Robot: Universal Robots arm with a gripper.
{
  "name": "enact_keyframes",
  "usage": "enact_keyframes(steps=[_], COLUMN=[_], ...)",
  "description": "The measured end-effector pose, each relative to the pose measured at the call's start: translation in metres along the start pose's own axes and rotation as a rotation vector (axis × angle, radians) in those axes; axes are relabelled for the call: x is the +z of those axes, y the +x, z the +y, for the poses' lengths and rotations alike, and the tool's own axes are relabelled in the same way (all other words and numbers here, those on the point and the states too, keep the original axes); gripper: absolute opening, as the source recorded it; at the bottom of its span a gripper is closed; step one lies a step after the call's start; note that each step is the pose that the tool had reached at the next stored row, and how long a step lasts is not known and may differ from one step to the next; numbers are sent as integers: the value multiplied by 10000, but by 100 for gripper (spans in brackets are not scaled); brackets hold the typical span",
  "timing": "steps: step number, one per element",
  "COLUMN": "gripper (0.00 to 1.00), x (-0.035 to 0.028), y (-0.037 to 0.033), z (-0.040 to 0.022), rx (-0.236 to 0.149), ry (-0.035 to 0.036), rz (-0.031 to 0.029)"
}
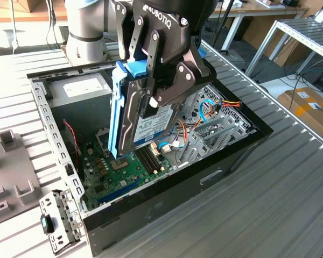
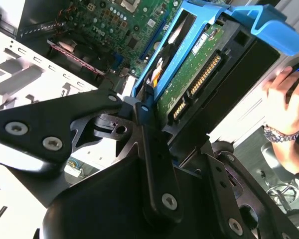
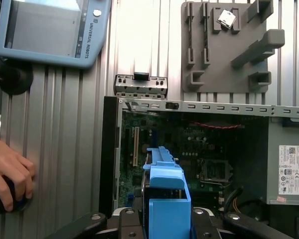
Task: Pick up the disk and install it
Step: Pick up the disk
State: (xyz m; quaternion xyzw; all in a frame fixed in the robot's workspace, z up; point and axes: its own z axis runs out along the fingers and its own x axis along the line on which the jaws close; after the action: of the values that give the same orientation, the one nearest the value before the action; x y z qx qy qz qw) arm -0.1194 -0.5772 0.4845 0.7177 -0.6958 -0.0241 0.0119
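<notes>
One gripper (image 1: 159, 94), clamped tight on the one disk (image 1: 145, 126). Drive standing on edge with blue rails on the sides, hanging over the open case (image 1: 167, 207), lower end above the motherboard (image 1: 116, 169). Inside the case: that one green motherboard, one grey power supply (image 1: 78, 88) in the far corner, a bunch of coloured cables (image 1: 215, 105). Outside on the table (image 1: 290, 177): one grey fixture (image 3: 229, 50), one small metal bracket (image 1: 56, 223), one pendant (image 3: 50, 30), one hand (image 3: 7, 179).

The disk (image 1: 135, 110) is black, with blue rails (image 1: 116, 115) and a white-and-blue label (image 1: 154, 127). The gripper (image 1: 154, 95) and case (image 1: 177, 200) are black; the board (image 1: 124, 167) green.
</notes>
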Motion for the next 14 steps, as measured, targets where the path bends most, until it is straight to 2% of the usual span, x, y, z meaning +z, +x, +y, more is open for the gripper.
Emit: enact_keyframes(steps=[14], gripper=[36], x=[-3], y=[5], z=[-157], rx=[1], ry=[0], rz=[5])
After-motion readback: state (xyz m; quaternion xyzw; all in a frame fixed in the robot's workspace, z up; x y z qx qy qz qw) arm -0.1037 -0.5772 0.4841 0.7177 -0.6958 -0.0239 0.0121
